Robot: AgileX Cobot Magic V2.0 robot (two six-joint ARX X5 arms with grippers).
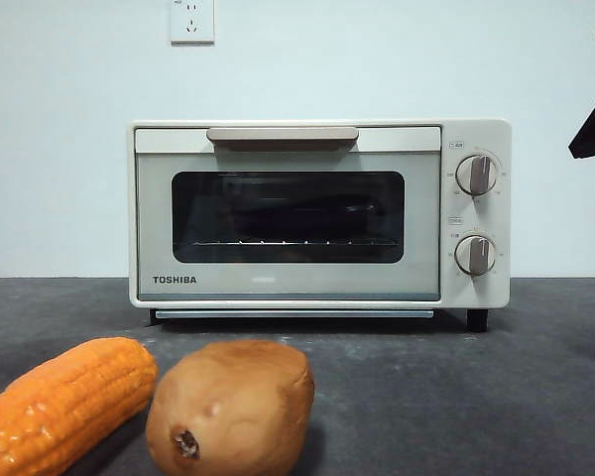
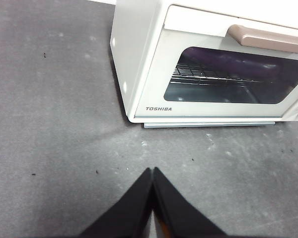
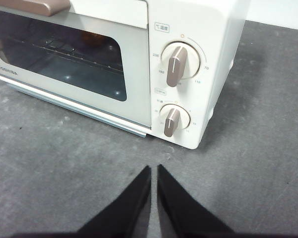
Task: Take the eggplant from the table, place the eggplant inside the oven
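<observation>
At the middle of the table [image 1: 456, 397] stood the oven [image 1: 288, 288], its door shut and the handle [image 1: 283, 134] across the top at 12 o'clock. Behind the dark glass, a long dark purple shape that looked like the eggplant [image 2: 238, 62] lay on the rack [image 1: 288, 242]. It was dim through the door, and its outline was hard to make out. The two knobs [image 1: 476, 175] sat one above the other on the panel at 3 o'clock from the door.

In the front view, the potato [image 1: 230, 407] stood on the table at 6 o'clock from the oven, close to the camera. The corn [image 1: 64, 397] lay just beside it at 9 o'clock, and whether the two touched could not be told.

The left gripper [image 2: 152, 171] hung above bare table in front of the oven's corner by the TOSHIBA mark, its jaws pressed together with nothing between them. The right gripper [image 3: 154, 168] hung above bare table in front of the knob panel. Its jaws were drawn together with only a hairline slit between them, and they gripped nothing. A black arm tip [image 1: 593, 134] showed at 2 o'clock in the front view, well apart from the oven.
</observation>
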